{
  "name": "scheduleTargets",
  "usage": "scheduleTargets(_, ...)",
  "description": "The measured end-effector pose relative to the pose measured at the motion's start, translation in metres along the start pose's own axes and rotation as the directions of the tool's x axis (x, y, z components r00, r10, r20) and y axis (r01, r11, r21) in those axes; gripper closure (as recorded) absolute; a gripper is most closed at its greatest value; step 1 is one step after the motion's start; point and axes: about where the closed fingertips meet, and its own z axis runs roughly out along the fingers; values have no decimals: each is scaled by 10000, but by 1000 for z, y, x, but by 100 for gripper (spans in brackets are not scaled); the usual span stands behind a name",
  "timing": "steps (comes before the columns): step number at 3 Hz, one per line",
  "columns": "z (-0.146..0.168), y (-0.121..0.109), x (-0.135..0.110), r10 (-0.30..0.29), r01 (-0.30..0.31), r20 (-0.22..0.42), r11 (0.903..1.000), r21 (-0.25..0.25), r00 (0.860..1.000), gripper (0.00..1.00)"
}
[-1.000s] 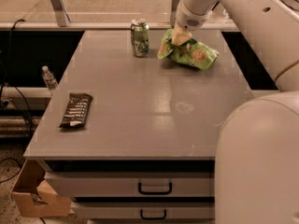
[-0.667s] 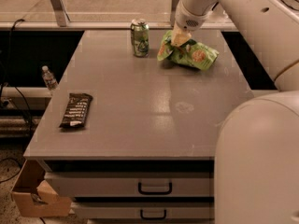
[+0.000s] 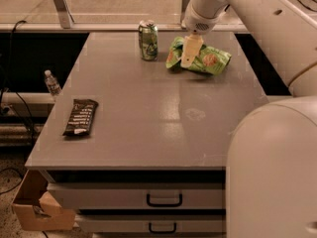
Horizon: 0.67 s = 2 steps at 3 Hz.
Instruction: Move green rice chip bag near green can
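Gripper [image 3: 188,61] rests on the left end of the green rice chip bag [image 3: 213,61], upper middle of the frame; it is open, not clamped. That bag lies just right of the green can [image 3: 148,39], so the move looks nearly done.

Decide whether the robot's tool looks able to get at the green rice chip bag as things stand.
Probably yes. The tool is right over the left part of the green rice chip bag. Nothing covers the bag, and the green can stands apart to its left.
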Motion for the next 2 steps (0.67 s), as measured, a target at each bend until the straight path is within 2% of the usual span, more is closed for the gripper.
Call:
scheduleTargets(1,0,0,0,0,0,0,10000,0,10000,0)
scheduleTargets(2,-18,-2,17,243,-242,154,9997,-93,9996,0)
